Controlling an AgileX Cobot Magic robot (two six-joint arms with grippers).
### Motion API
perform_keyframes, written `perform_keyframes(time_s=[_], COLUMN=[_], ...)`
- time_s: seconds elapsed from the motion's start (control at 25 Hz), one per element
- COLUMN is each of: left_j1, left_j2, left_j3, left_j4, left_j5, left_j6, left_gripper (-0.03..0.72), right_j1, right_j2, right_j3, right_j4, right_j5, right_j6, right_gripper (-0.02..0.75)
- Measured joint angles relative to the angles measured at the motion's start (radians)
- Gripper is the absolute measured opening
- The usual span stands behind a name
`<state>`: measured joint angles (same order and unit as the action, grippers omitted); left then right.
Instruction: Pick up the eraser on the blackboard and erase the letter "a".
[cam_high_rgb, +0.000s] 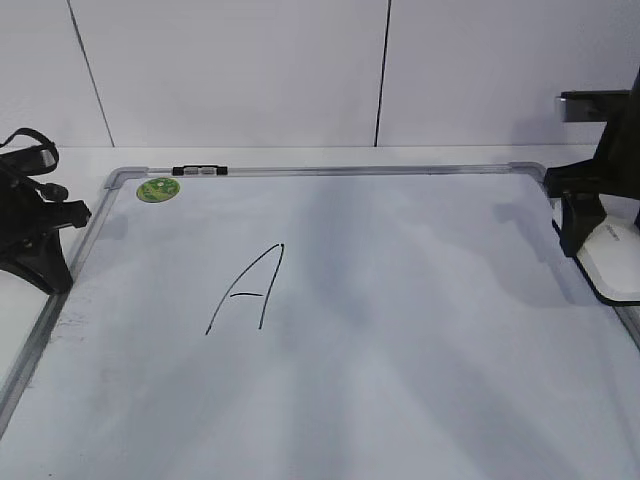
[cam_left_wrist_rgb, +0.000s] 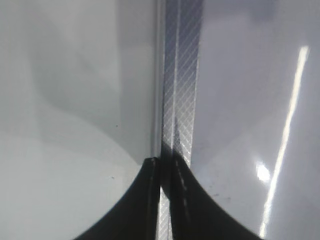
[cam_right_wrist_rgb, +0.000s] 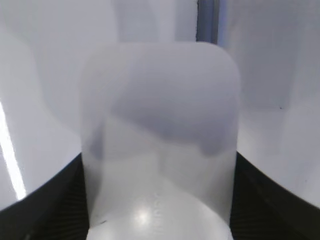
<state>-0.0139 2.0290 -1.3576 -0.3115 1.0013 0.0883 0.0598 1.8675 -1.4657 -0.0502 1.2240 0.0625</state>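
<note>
Large black marker capital "A" (cam_high_rgb: 247, 290) mid-board, slanted. White panelled wall (cam_high_rgb: 230, 70) behind, dark vertical seams. White tabletop (cam_high_rgb: 300, 155) underneath.

A large "A" (cam_high_rgb: 247, 288) is drawn left of the blackboard's (cam_high_rgb: 400, 340) centre; the right gripper (cam_high_rgb: 585, 225) grips the eraser (cam_high_rgb: 615, 258) at its right edge.
</note>
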Motion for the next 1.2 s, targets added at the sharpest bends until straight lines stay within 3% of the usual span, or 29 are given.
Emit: perform_keyframes(time_s=[1.2], left_j1=[0.0], left_j2=[0.0], left_j3=[0.0], left_j4=[-0.004], left_j5=[-0.002], left_j6=[0.002], left_gripper=[0.017], right_j1=[-0.012], right_j2=[0.202], right_j3=[-0.104], right_j4=[0.015], right_j5=[-0.007], right_j6=[-0.034], right_gripper=[0.529])
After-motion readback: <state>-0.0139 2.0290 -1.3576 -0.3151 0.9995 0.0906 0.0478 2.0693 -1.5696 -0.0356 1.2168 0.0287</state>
